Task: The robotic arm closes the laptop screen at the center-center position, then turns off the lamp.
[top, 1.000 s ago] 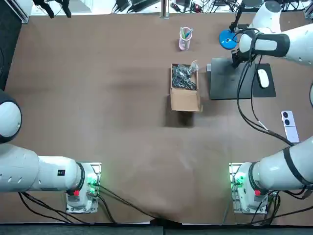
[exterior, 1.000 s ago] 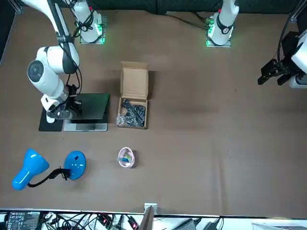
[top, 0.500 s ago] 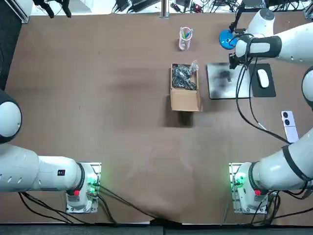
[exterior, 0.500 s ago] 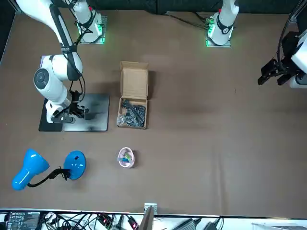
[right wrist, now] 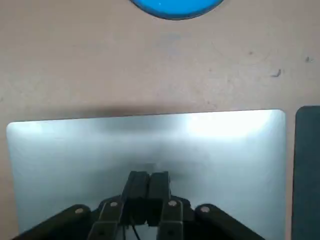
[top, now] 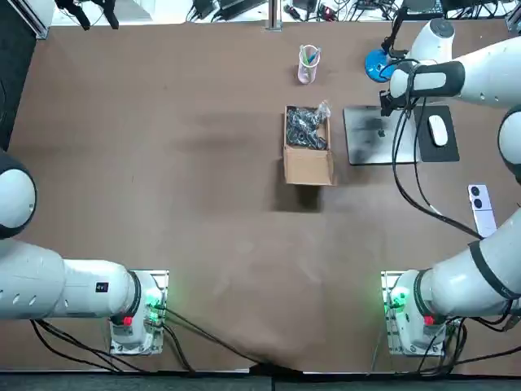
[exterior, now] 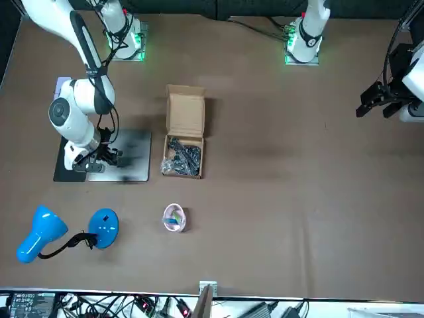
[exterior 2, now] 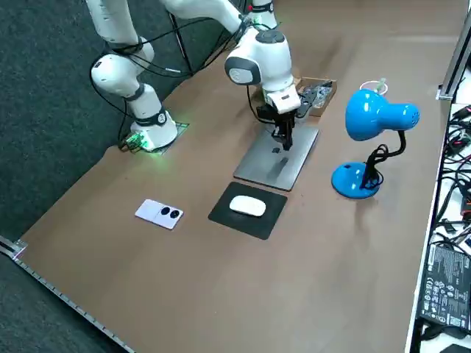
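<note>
- The gripper [exterior 2: 282, 144] is hidden under its own wrist in the top view; whether the lamp [exterior 2: 374, 118] is lit cannot be told.
- The fingers [right wrist: 139, 182] are pressed together, with nothing held.
- The laptop [top: 377, 135] is shut flat directly beneath the fingertips, right of the box [top: 308, 147], with the lamp just beyond it.

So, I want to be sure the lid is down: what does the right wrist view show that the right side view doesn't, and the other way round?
Only the right wrist view: the right gripper close up, its fingers shut together at the lid. Only the right side view: the blue lamp head, the white mouse, the phone, the cardboard box and the arm itself. Both: the silver laptop closed flat, the lamp base and the black mouse pad.
</note>
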### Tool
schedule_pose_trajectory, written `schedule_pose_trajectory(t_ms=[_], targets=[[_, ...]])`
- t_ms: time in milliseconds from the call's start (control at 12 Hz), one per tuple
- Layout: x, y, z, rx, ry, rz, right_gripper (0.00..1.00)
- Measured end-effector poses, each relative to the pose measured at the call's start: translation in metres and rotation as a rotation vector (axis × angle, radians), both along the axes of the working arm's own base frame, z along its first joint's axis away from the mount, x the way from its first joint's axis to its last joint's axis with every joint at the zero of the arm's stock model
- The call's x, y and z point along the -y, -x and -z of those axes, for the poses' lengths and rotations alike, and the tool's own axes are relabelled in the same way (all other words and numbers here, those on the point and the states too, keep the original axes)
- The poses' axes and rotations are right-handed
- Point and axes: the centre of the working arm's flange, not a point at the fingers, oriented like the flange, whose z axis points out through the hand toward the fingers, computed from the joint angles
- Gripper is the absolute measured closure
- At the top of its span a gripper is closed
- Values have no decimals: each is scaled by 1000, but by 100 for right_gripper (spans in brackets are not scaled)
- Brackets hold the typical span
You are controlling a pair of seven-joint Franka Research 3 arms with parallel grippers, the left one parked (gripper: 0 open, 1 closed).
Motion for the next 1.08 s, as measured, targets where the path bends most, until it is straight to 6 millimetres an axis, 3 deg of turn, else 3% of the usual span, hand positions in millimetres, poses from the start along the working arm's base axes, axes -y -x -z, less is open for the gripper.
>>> schedule_pose_trajectory(t_ms=[500,1083], targets=[[-2,-19,-22,34,-3,-1,98],[-12,-48,-66,47,-5,-13,98]])
